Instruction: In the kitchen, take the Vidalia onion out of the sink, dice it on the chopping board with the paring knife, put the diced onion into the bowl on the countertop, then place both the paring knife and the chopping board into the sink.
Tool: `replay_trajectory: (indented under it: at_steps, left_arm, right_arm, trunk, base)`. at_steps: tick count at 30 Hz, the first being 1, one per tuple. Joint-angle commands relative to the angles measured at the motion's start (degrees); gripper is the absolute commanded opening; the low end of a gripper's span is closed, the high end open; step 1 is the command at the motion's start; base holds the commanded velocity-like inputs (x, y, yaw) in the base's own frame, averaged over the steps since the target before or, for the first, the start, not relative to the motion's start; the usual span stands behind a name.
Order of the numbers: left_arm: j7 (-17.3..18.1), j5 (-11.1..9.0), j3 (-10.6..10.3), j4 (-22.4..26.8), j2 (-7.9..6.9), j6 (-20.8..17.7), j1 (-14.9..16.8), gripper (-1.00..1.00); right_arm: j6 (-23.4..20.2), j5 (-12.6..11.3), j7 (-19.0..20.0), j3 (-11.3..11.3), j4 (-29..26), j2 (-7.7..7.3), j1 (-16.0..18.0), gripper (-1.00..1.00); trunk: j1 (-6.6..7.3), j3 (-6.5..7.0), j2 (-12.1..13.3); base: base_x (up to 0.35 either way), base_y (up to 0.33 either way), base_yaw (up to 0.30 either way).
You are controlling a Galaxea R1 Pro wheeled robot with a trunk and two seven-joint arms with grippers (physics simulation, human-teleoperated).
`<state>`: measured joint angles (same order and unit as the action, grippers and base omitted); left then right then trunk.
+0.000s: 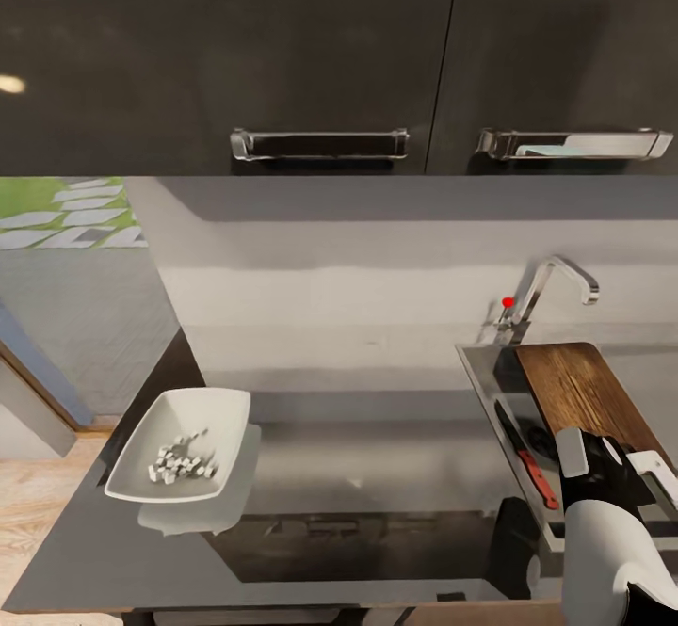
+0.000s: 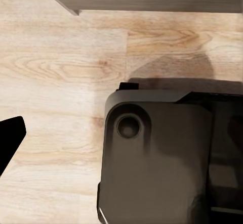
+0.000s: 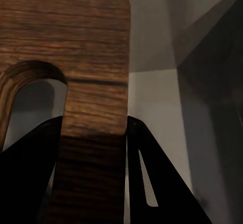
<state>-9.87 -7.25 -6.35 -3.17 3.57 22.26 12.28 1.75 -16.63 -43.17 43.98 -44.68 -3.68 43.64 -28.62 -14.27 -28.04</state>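
The chopping board (image 1: 584,391) leans tilted in the sink (image 1: 482,374) at the right, under the chrome tap (image 1: 557,280). My right gripper (image 1: 612,461) is shut on the board's near end. In the right wrist view its black fingers (image 3: 147,168) clamp the wooden strip beside the slot hole of the chopping board (image 3: 76,52). The paring knife (image 1: 533,472), red handle toward me, lies in the basin left of the board. On the countertop (image 1: 377,475) at the left stands the white bowl (image 1: 209,406) holding diced onion (image 1: 183,461). A dark fingertip (image 2: 9,139) of my left gripper hangs over the floor.
Dark wall cabinets with two metal handles (image 1: 320,144) hang above the worktop. The countertop's left end (image 1: 141,391) borders a wooden floor. The left wrist view looks down on pale wooden floor (image 2: 61,57) and my dark base (image 2: 157,158).
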Motion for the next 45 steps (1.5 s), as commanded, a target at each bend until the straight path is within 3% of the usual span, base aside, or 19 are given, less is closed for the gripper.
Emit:
replay_trajectory:
  at_steps: [1,9,15,22,45]
  left_arm:
    - [-0.1,-0.6,-0.5,-0.3,0.04,0.4,0.1,1.0]
    - [-0.1,-0.6,-0.5,-0.3,0.04,0.4,0.1,1.0]
    - [-0.1,-0.6,-0.5,-0.3,0.04,0.4,0.1,1.0]
    - [-0.1,-0.6,-0.5,-0.3,0.04,0.5,0.1,1.0]
    - [-0.1,-0.6,-0.5,-0.3,0.04,0.5,0.1,1.0]
  right_arm:
    - [0.2,-0.4,-0.1,0.0,-0.1,-0.02,0.0,-1.0]
    - [0.2,-0.4,0.1,-0.1,-0.1,-0.02,0.0,-1.0]
    - [0.2,-0.4,0.1,-2.1,-0.1,-0.02,0.0,-1.0]
    - [0.2,-0.4,0.1,-2.4,-0.1,-0.02,0.0,-1.0]
    - [0.1,-0.4,0.1,-2.4,-0.1,-0.02,0.0,-1.0]
  trunk:
    - [-0.02,-0.12,-0.1]
    - [-0.02,-0.15,-0.1]
    - [-0.02,-0.15,-0.1]
    - [-0.02,-0.2,-0.1]
    - [-0.02,-2.18,-0.1]
  base:
    - [0.0,0.0,0.0]
    - [0.0,0.0,0.0]
    - [0.0,0.0,0.0]
    - [0.0,0.0,0.0]
    - [0.0,0.0,0.0]
